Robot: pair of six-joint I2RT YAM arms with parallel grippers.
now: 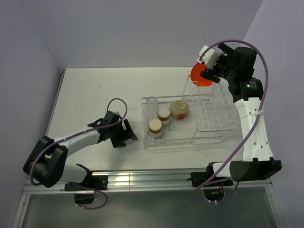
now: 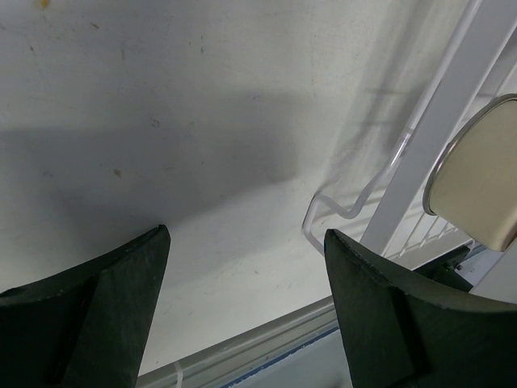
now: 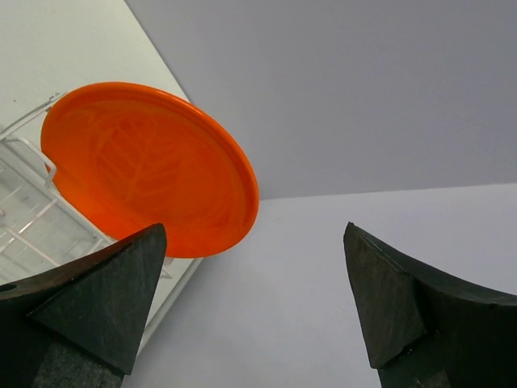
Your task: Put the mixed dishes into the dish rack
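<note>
The clear dish rack [image 1: 209,127] stands on the table's right half. Its flat basket holds two brown cups [image 1: 155,128] [image 1: 164,115], the beige bowl [image 1: 179,109] and the clear glass [image 1: 151,103]. The orange-red plate [image 1: 199,76] stands on edge in the far end of the upright slots; it also shows in the right wrist view [image 3: 145,166]. My right gripper [image 1: 210,71] is open and empty, just beside the plate. My left gripper [image 1: 124,135] is open and empty, low over the table left of the rack. A cup's rim [image 2: 477,178] shows in the left wrist view.
Grey walls rise close behind and to the right of the rack. The table's metal front rail [image 1: 142,180] runs between the arm bases. The rack's corner wire [image 2: 339,206] lies near my left gripper's right finger.
</note>
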